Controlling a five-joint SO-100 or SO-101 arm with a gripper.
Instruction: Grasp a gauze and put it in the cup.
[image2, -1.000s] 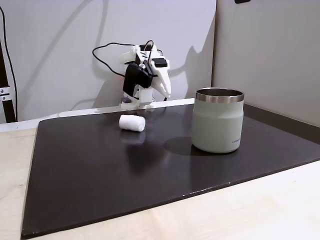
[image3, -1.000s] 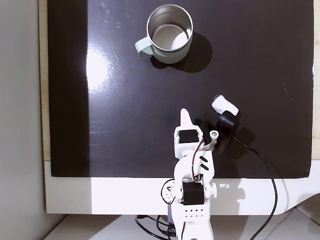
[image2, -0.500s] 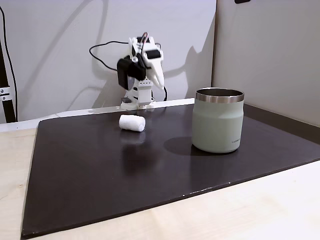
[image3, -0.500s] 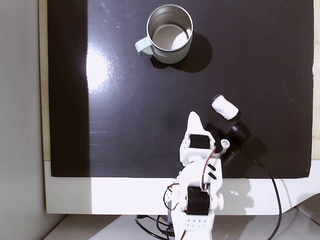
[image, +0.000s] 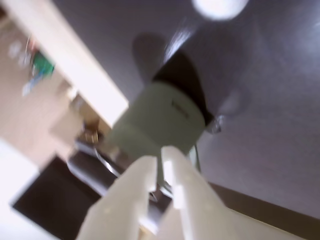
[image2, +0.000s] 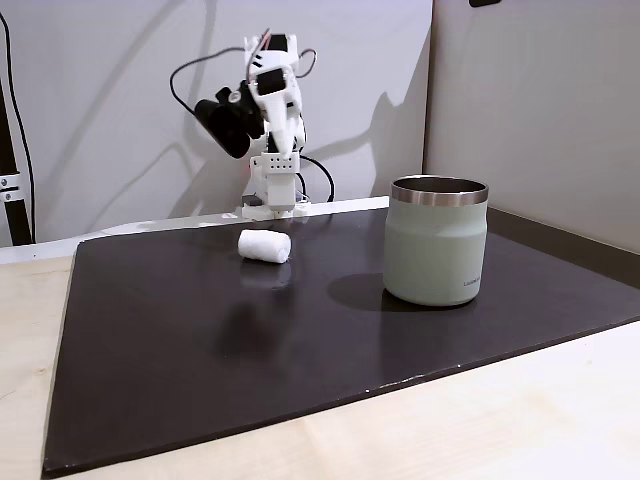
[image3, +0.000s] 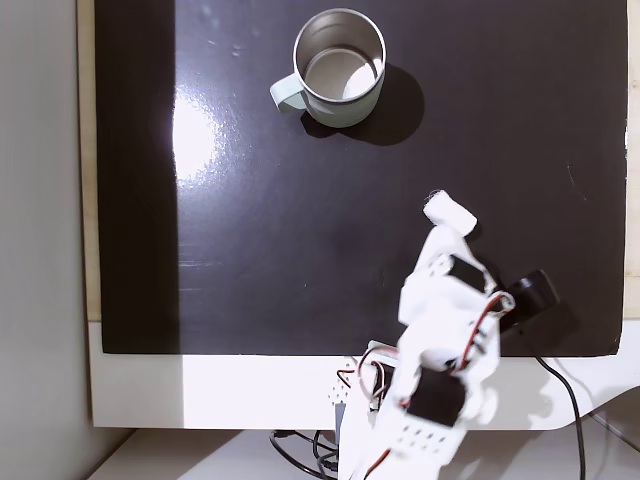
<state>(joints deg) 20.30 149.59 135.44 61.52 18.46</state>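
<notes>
On the pale wooden worktop (image2: 520, 420), a black mat (image2: 200, 350) carries the two objects of the job. In a fixed view from the front, the sage-green steel-rimmed cup (image2: 437, 250) stands upright nearest the camera at the right. The gauze (image2: 264, 245), a small white roll, lies on its side farther back and to the left, well apart from the cup and untouched. Behind it, at the mat's rear edge, the white arm has reared up from the folded crouch it held a second ago, and its claw (image2: 287, 150) now points down from well above the mat. The fixed view from above shows the arm blurred in mid-swing toward that view's right, so that the claw tip (image3: 436, 238) now sits just beside the gauze (image3: 449, 212), where a moment ago it was aimed well to the roll's left. In the wrist view the two white fingers (image: 131, 195) lie clenched with only a slit between them, holding nothing, and the cup sits beyond them. The reach has begun, but the claw must probably part and descend before any grasp.
</notes>
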